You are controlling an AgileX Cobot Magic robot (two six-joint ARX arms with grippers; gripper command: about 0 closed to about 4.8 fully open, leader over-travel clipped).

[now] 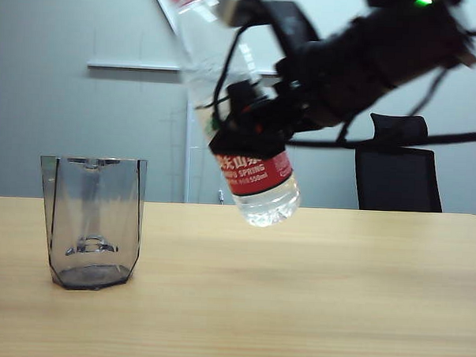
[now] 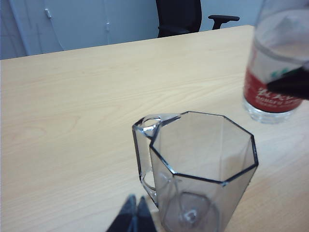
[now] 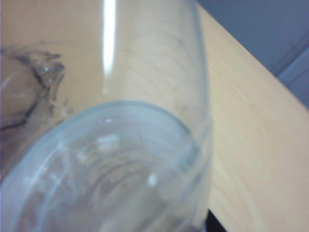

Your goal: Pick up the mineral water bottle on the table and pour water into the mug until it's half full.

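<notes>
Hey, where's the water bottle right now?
In the exterior view the mineral water bottle is off the table, held tilted by the right gripper, right of the mug.

- On the red band of the label around the mineral water bottle (image 1: 258,173), white capitals reading "SPRING", seen in the exterior view; larger white Chinese characters above, too blurred to read
- Beneath that, smaller white print ending in "550ml"
- In the left wrist view, white marks on the same red label, too small and blurred to read
- No legible text elsewhere
</notes>
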